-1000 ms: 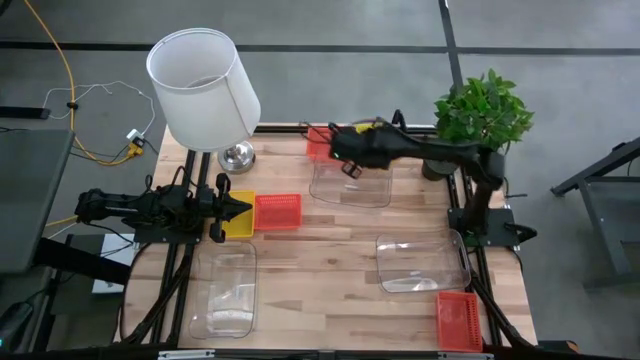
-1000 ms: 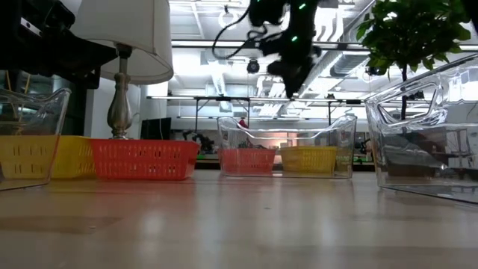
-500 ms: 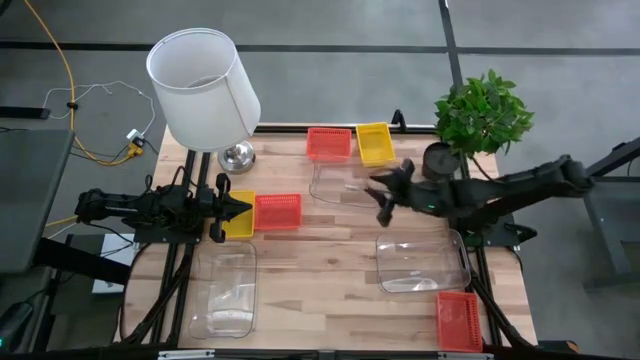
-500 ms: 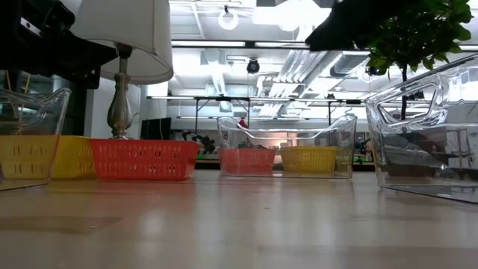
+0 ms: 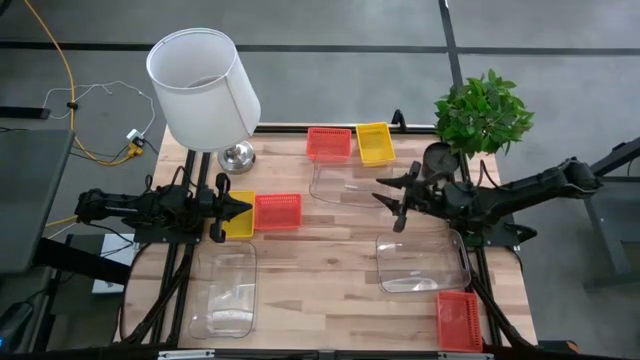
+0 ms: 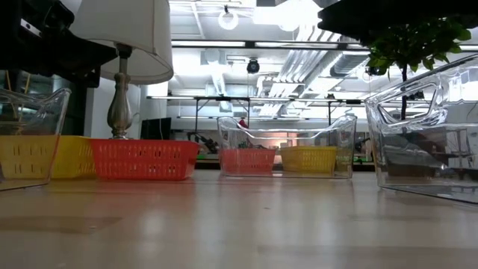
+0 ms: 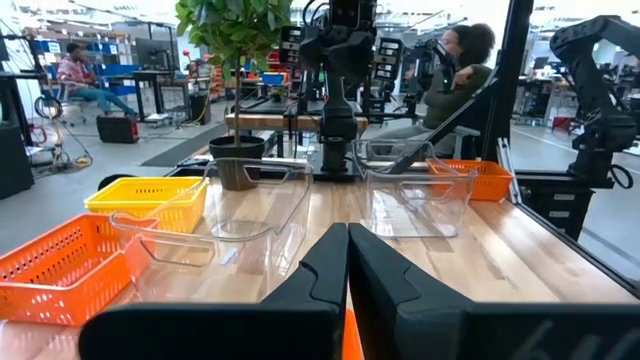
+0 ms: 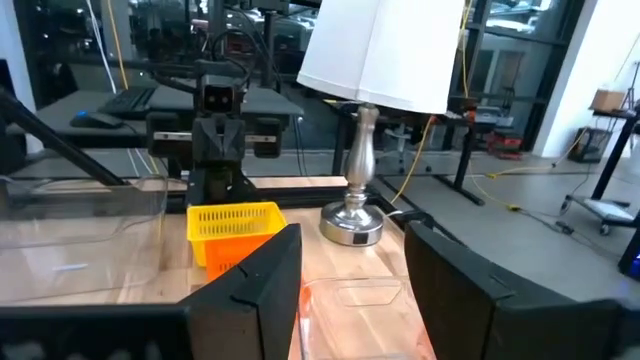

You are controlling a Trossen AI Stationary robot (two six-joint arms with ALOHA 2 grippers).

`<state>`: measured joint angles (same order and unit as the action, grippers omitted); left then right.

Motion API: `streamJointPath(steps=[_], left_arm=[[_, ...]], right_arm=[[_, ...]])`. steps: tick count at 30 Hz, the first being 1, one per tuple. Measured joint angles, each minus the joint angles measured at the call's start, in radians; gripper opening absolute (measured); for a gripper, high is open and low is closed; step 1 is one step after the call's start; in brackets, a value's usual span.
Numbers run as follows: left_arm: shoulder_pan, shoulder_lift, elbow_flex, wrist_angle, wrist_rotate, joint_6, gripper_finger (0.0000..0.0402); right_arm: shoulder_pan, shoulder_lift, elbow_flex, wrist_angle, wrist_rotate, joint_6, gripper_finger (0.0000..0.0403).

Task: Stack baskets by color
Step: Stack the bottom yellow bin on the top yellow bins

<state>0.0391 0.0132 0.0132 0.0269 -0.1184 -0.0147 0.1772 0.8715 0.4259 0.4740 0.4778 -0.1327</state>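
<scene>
At the table's far edge a red basket (image 5: 328,143) and a yellow basket (image 5: 374,143) sit side by side on their bases. At the left, another yellow basket (image 5: 240,218) and red basket (image 5: 278,211) rest on the table next to each other. A third red basket (image 5: 458,320) lies at the near right corner. My left gripper (image 5: 242,207) is shut and level over the left yellow basket. My right gripper (image 5: 390,200) hovers open and empty right of the middle clear tub (image 5: 350,182); its fingers (image 8: 255,290) stand apart with nothing between them.
Two more clear tubs sit at near left (image 5: 225,290) and near right (image 5: 420,262). A lamp (image 5: 205,90) stands at the far left corner and a potted plant (image 5: 482,115) at the far right. Bare wood lies in the table's middle (image 5: 320,270).
My right gripper has drawn back from over the two far baskets toward the table's right and near side, rising a little and tipping from pointing down to level. Its fingers have stayed apart. The far red and yellow baskets now show uncovered.
</scene>
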Motion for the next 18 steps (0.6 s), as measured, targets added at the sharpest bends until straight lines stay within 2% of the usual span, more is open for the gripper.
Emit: streamJointPath(steps=[6, 12, 15, 18], left_arm=[[0.000, 0.000, 0.000, 0.016, -0.002, 0.000, 0.0000], [0.000, 0.000, 0.000, 0.181, -0.090, -0.068, 0.0003], [0.000, 0.014, 0.000, 0.219, -0.096, -0.113, 0.0021], [0.000, 0.053, 0.007, 0.232, -0.104, -0.150, 0.0061]], right_arm=[[0.000, 0.000, 0.000, 0.003, 0.003, -0.007, 0.0167], [0.000, 0.000, 0.000, 0.017, 0.004, -0.063, 0.0167], [0.000, 0.000, 0.000, 0.018, 0.005, -0.069, 0.0167], [0.000, 0.000, 0.000, 0.019, 0.007, -0.071, 0.0167]])
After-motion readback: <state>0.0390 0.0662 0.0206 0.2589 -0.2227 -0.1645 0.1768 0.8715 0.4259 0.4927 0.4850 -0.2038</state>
